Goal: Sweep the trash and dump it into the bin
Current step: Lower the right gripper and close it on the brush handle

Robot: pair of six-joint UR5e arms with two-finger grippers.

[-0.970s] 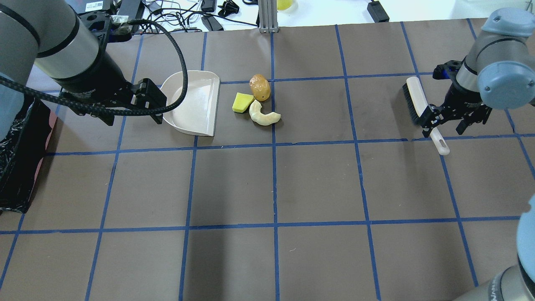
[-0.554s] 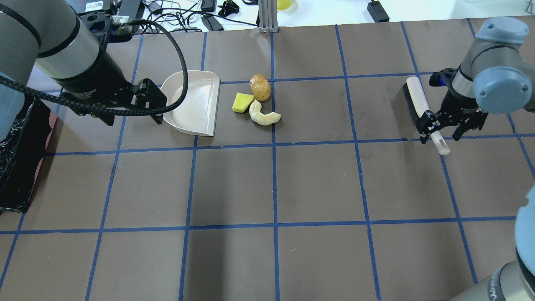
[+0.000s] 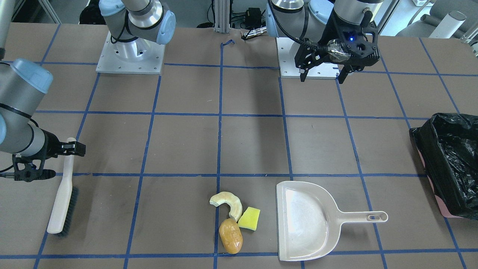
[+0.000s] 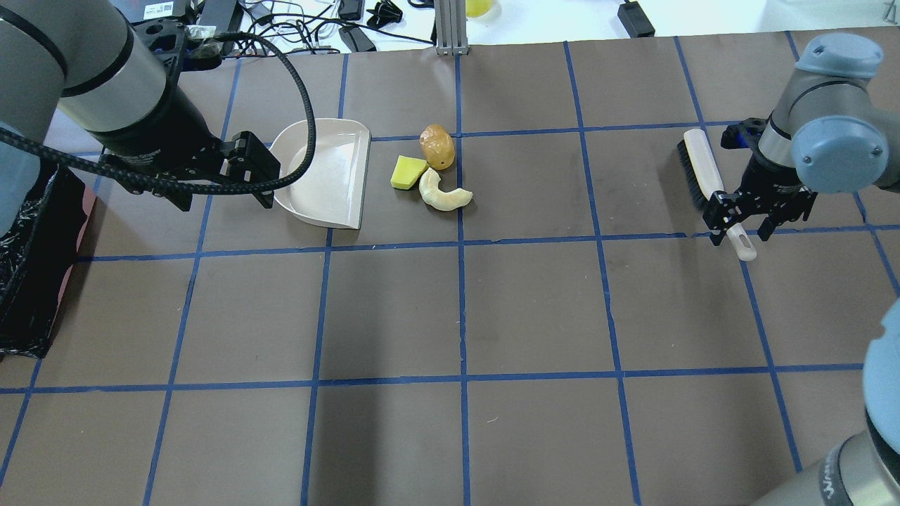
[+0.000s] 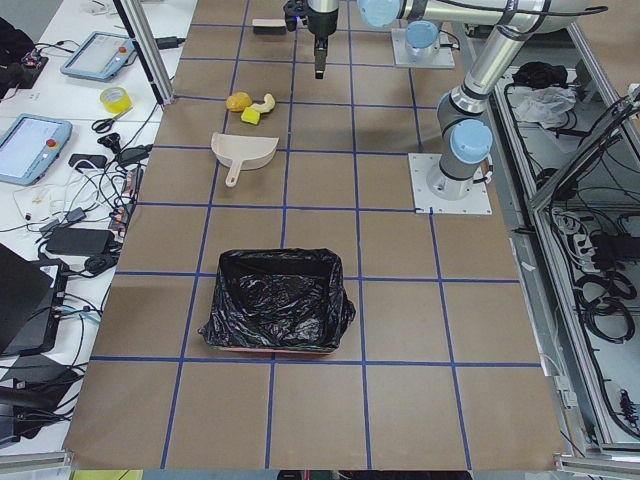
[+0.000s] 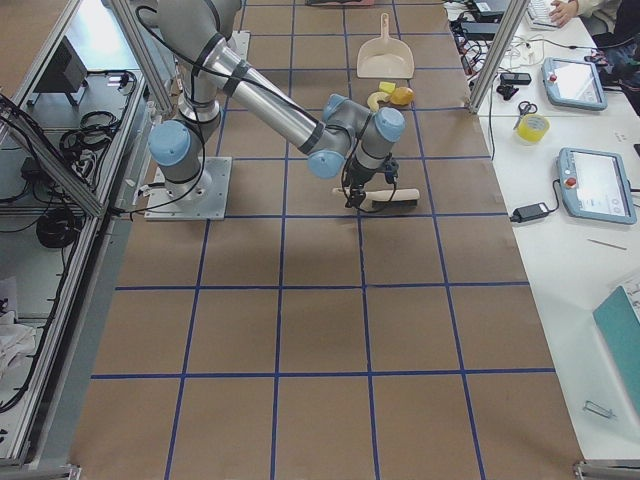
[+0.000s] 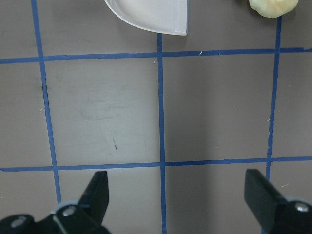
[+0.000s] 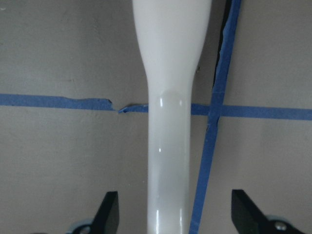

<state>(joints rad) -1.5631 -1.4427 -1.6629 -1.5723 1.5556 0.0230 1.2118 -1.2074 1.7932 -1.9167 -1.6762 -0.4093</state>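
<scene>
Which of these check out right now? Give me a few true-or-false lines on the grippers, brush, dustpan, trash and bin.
The right gripper straddles the handle of the brush, jaws open. True.
The trash is in the dustpan. False: all three pieces lie on the table beside its open edge.
The left gripper holds the dustpan. False: it hangs open and empty, clear of it.
The dustpan's handle points toward the bin. True.

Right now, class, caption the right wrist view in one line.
Open right gripper straddling the white handle of a brush lying on the blue-taped table.
</scene>
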